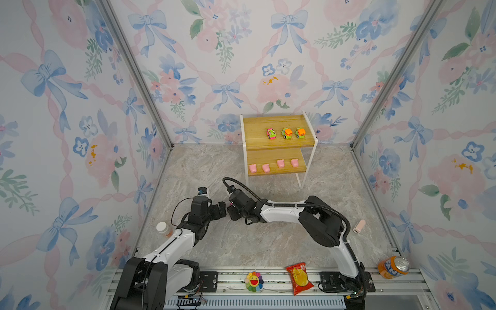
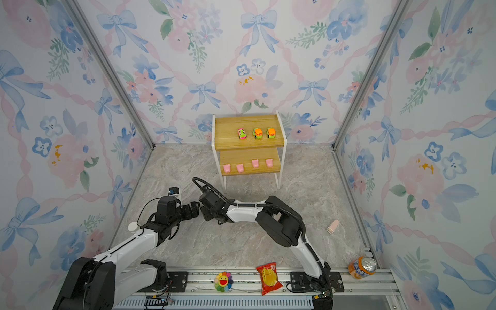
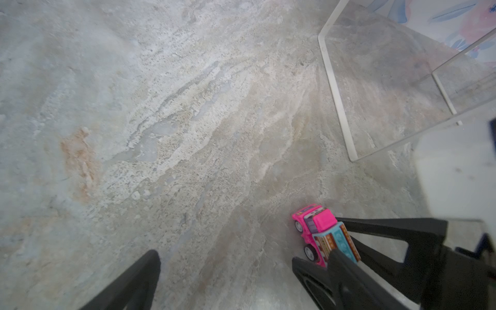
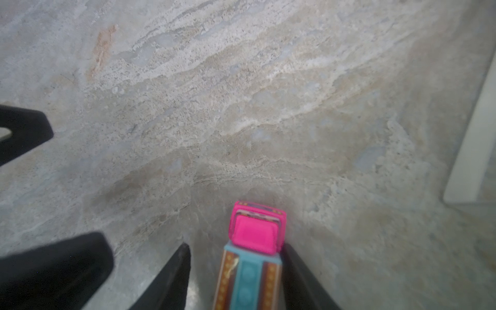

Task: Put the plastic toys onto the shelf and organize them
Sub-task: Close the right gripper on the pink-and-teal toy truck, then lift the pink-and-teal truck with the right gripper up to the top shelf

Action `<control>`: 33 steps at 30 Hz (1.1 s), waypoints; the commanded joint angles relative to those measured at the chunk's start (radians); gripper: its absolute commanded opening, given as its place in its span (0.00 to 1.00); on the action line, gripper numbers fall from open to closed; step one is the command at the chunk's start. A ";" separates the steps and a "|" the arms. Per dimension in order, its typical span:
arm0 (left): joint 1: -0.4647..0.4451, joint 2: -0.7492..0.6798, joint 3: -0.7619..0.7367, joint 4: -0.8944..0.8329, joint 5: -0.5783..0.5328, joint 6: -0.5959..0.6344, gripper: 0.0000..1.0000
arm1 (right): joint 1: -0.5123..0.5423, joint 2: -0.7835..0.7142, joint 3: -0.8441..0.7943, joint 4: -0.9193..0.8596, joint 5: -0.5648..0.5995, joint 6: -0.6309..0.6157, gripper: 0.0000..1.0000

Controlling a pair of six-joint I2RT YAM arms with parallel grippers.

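Top board, left half: bare wood on the shelf [image 1: 255, 128], wide open from above.
Top board, right half: taken! A pink car [image 1: 271, 133] and two green cars [image 1: 286, 133] in a row, with slim gaps between them.
Lower board: four pigs [image 1: 252, 168] line the front edge, and the top board roofs the back.
Before the shelf: open marble [image 1: 335, 182], room to pass.
Mid-table: left gripper [image 1: 221, 210] and right gripper [image 1: 233, 212] nose to nose, a pink-and-teal car [image 3: 322, 230] between the right one's fingers.
Side walls: bottle [image 1: 163, 228] left, small pink object [image 1: 359, 226] right, both well off centre.
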 commanded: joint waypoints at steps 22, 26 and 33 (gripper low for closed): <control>0.007 -0.032 -0.017 0.003 0.004 -0.017 0.98 | 0.024 -0.100 -0.158 0.088 0.010 -0.073 0.32; 0.007 -0.034 -0.019 0.004 0.005 -0.017 0.98 | 0.020 -0.125 -0.154 0.076 -0.003 -0.076 0.30; 0.008 -0.034 -0.023 0.006 0.004 -0.017 0.98 | 0.013 -0.151 -0.135 0.026 -0.016 -0.088 0.30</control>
